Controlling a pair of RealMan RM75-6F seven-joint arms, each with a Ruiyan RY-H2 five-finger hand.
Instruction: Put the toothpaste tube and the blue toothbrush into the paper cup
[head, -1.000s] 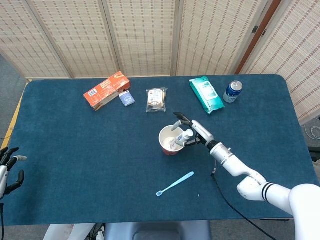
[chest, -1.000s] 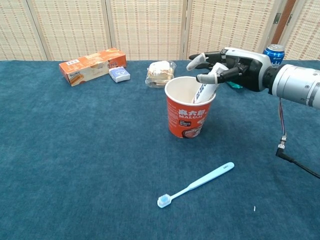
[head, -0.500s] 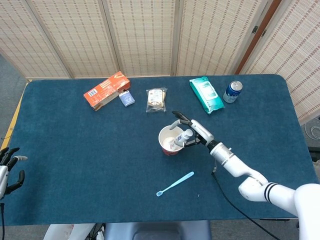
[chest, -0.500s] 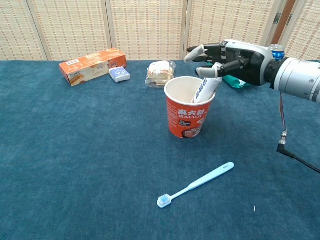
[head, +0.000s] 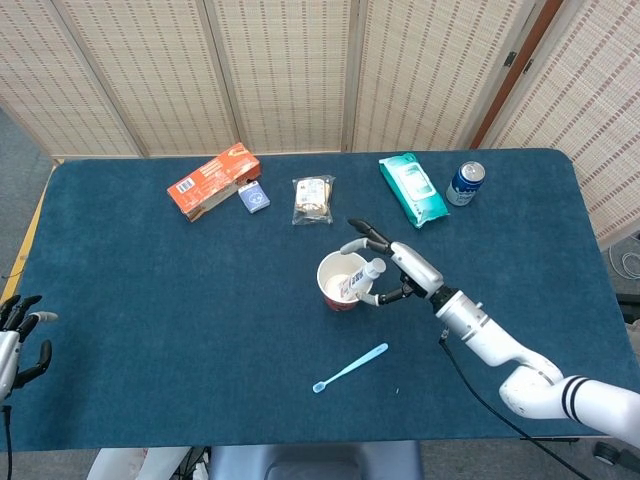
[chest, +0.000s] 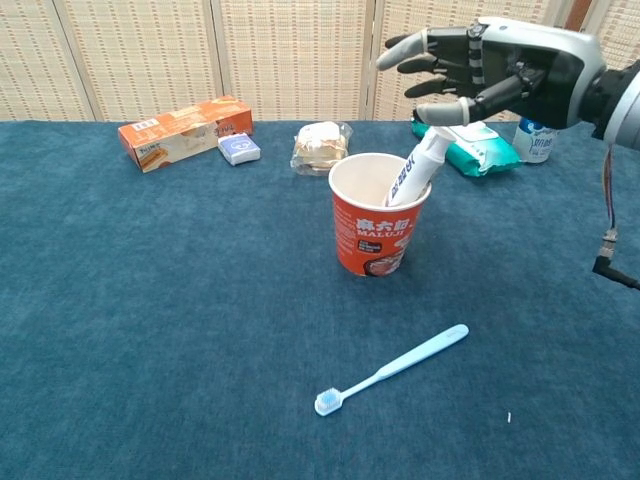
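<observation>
Since the toothpaste tube leans inside the paper cup, the right hand above it spreads empty fingers; the blue toothbrush lies nearby

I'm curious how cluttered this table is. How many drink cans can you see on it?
1. A blue drink can stands upright near the table's far right corner, just right of the green wipes pack. None seems hidden, though the raised right hand partly blocks the chest view.
</observation>
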